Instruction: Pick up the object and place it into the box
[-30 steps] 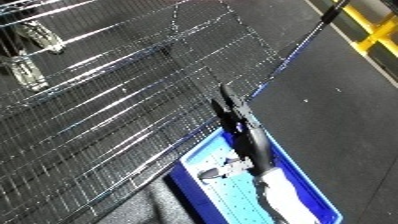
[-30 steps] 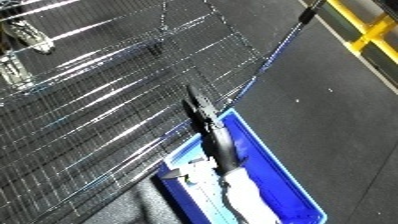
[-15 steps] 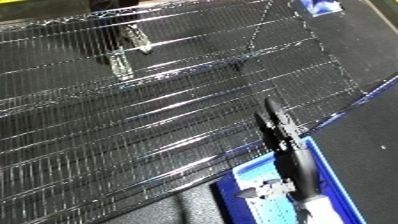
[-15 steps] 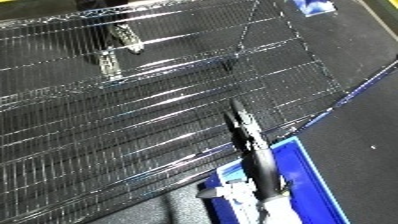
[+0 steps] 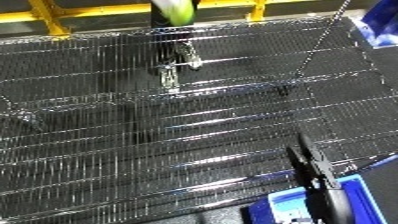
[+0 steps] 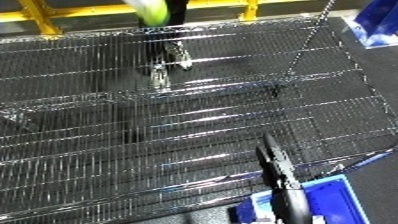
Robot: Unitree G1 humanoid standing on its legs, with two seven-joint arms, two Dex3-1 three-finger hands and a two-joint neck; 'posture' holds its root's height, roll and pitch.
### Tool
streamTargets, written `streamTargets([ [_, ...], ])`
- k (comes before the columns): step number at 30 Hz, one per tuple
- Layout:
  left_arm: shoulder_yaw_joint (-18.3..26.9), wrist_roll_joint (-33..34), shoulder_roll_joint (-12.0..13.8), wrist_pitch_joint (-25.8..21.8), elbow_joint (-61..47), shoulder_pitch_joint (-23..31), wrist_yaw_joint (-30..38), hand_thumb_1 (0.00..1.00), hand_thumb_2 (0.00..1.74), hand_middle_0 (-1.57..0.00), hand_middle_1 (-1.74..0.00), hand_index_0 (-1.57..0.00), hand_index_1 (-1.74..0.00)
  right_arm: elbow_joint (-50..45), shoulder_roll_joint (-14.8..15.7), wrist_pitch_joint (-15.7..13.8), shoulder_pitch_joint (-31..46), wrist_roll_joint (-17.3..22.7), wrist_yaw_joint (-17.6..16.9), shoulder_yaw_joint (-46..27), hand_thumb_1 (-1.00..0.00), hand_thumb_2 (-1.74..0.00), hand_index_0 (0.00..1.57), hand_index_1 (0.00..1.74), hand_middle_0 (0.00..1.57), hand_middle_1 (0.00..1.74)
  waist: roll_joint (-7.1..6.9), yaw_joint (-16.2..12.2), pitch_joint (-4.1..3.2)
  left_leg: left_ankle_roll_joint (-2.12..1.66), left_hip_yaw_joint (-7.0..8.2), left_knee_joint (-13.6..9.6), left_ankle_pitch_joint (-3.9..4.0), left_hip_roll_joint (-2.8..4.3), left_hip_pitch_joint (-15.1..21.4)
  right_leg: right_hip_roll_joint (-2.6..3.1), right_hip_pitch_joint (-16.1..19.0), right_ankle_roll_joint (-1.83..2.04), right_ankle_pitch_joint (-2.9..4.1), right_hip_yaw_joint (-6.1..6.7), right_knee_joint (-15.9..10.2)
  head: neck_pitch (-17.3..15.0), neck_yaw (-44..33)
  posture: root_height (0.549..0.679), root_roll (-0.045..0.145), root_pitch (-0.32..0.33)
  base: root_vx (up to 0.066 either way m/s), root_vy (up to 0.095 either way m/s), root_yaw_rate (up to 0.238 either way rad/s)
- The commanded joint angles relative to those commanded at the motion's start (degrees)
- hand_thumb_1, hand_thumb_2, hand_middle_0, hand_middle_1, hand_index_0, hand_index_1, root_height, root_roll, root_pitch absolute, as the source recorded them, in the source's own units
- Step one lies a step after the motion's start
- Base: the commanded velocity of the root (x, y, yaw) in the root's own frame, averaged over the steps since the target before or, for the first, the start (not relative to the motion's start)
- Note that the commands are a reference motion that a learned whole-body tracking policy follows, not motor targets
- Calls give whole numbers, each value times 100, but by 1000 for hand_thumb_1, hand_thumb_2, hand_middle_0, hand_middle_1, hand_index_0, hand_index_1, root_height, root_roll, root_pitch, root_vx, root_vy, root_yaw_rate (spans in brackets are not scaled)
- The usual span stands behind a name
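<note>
Silver wire makes up most of what I see: a big shiny wire rack shelf (image 5: 178, 150) fills the view, with thin metal bars running across it and a dark floor under it. Through the far part of the shelf I see a person's shiny shoe, blurry, with the other shoe just beside it. Past the far edge of the shelf runs a yellow metal rail (image 5: 89, 12), and a bright yellow-green blurry thing (image 5: 173, 11) hangs near the top of the view. At the top right corner there is a bit of something blue (image 6: 378, 22). Down at the bottom right, a bright blue plastic bin (image 6: 329, 197) sits lower than the shelf, just past its near edge. The robot's right hand (image 5: 311, 167) is black and comes up from the bottom right. Its fingers are straight and close together, pointing up over the near edge of the shelf, and they hold nothing. The hand is above the corner of the bin and well apart from the shoes. The left hand is not in sight.
</note>
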Motion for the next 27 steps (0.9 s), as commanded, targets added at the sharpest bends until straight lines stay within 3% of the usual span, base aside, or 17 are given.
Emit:
streamTargets([
  [19,-99,23,12,98,-109,-95,49,1000,1740,-1570,-1740,-1570,-1740,516,-38,189,-247,-63,-286,201,0,0,0,0,0,0,40,130,22,-9,-1,174,-2,-31,-343,-92,-366,46,16,-58,223,-363,84,641,37,-12,22,-4,42],
  [27,-188,22,-2,136,-87,-124,25,1000,1740,-1570,-1740,-1570,-1740,672,-92,329,-467,-197,-256,322,0,0,0,0,0,0,89,175,22,-17,12,274,-19,-61,-558,-122,-589,50,33,-72,311,-285,188,639,38,6,36,6,49],
])
